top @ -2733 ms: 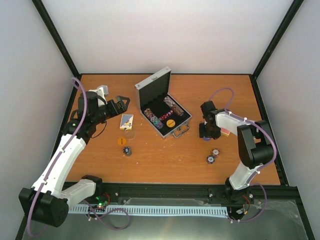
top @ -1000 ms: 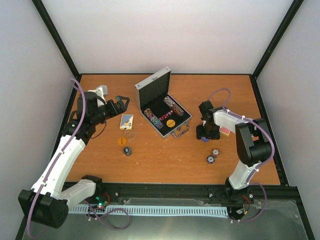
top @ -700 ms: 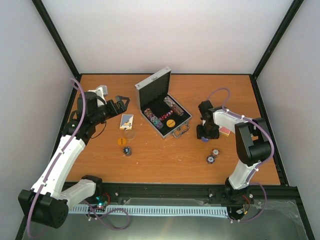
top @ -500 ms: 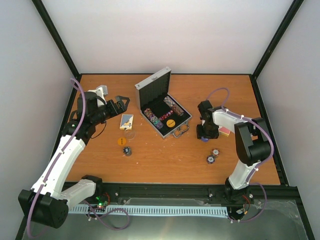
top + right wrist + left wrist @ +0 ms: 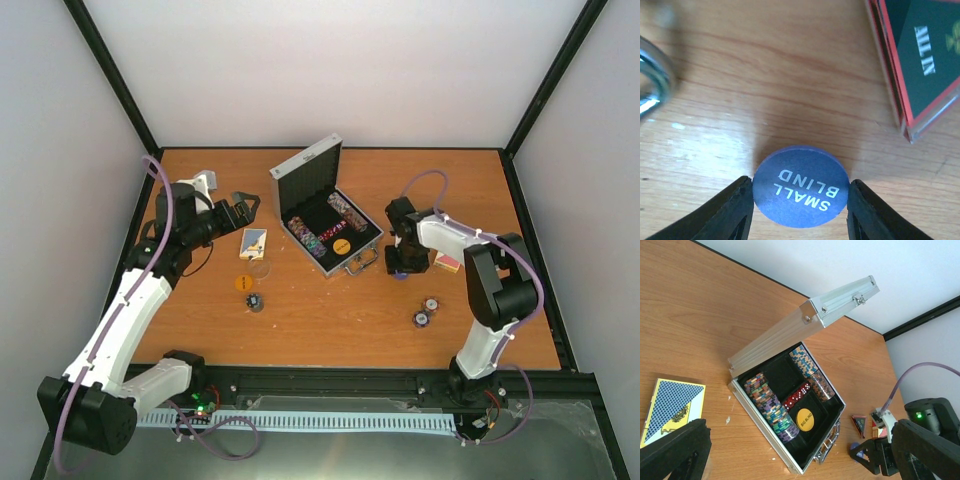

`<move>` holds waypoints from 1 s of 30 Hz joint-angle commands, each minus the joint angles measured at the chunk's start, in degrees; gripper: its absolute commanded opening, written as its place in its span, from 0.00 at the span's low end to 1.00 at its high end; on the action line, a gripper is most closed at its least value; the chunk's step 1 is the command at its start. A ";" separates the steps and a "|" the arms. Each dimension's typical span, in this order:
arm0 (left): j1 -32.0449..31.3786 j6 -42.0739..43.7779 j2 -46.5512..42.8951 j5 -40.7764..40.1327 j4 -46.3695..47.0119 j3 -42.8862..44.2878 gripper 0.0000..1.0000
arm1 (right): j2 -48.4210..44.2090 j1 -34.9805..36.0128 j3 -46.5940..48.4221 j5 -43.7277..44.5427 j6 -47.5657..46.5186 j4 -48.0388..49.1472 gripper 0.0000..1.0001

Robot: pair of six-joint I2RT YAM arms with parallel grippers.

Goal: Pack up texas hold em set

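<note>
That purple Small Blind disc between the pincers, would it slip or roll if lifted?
Probably stiff and light: the SMALL BLIND disc looks like flat plastic. Its smooth round rim, pinched by the fingers, might pivot or slip. Dropped on edge, it could roll.

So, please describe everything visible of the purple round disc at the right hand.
The purple disc is round, flat and matte, plastic-looking, with white letters SMALL BLIND, upside down in the right wrist view. The right hand grips it, one black finger against each side edge. It is level above the wooden table; resting or lifted, I cannot tell. It is between the case handle and the ALL IN token, touching neither.
</note>
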 commanded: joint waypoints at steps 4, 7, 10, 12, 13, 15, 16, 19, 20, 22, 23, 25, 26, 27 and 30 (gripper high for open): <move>0.14 1.76 0.58 -0.16 -0.96 2.00 1.00 | -0.28 3.07 6.70 -2.25 1.28 -2.29 0.51; 0.14 1.96 0.75 -0.56 -1.25 2.23 1.00 | -0.24 4.58 10.03 -4.06 1.66 -2.72 0.51; 0.14 2.05 0.91 -0.66 -1.48 2.28 1.00 | 0.38 5.98 14.10 -5.99 2.03 -2.54 0.51; 0.14 2.16 0.93 -0.78 -1.60 2.40 1.00 | 1.42 7.00 16.57 -7.02 2.13 -2.12 0.51; 0.14 2.15 0.93 -0.84 -1.61 2.37 1.00 | 2.17 7.28 17.81 -7.45 2.12 -1.85 0.51; 0.21 2.22 0.94 -0.99 -1.66 2.41 1.00 | 4.19 8.00 20.79 -7.99 2.04 -1.61 0.51; 0.17 2.30 0.94 -1.02 -1.72 2.41 1.00 | 5.38 8.35 22.21 -8.21 2.04 -1.55 0.51; 0.14 2.36 0.87 -1.40 -2.28 2.63 1.00 | 8.71 9.09 26.65 -9.04 2.01 -1.11 0.51; 0.14 2.32 0.73 -1.54 -2.48 2.67 1.00 | 9.83 9.20 28.00 -9.51 1.95 -0.87 0.51; 0.19 2.32 0.31 -1.79 -2.61 2.68 1.00 | 11.81 9.38 30.43 -10.28 1.87 -0.34 0.52; 0.15 2.30 0.22 -1.81 -2.62 2.62 1.00 | 12.97 9.46 31.56 -10.74 1.80 -0.07 0.52; 0.15 2.19 -0.15 -1.65 -2.67 2.59 1.00 | 15.05 9.51 34.02 -11.38 1.66 0.15 0.52; 0.14 2.15 -0.20 -1.56 -2.70 2.59 1.00 | 16.16 9.64 35.11 -11.75 1.58 0.16 0.52; 0.14 2.04 -0.23 -1.41 -2.69 2.55 1.00 | 17.10 9.72 36.17 -12.01 1.44 0.25 0.52; 0.14 1.90 -0.28 -1.20 -2.67 2.60 1.00 | 19.88 9.92 39.03 -12.58 1.47 0.27 0.52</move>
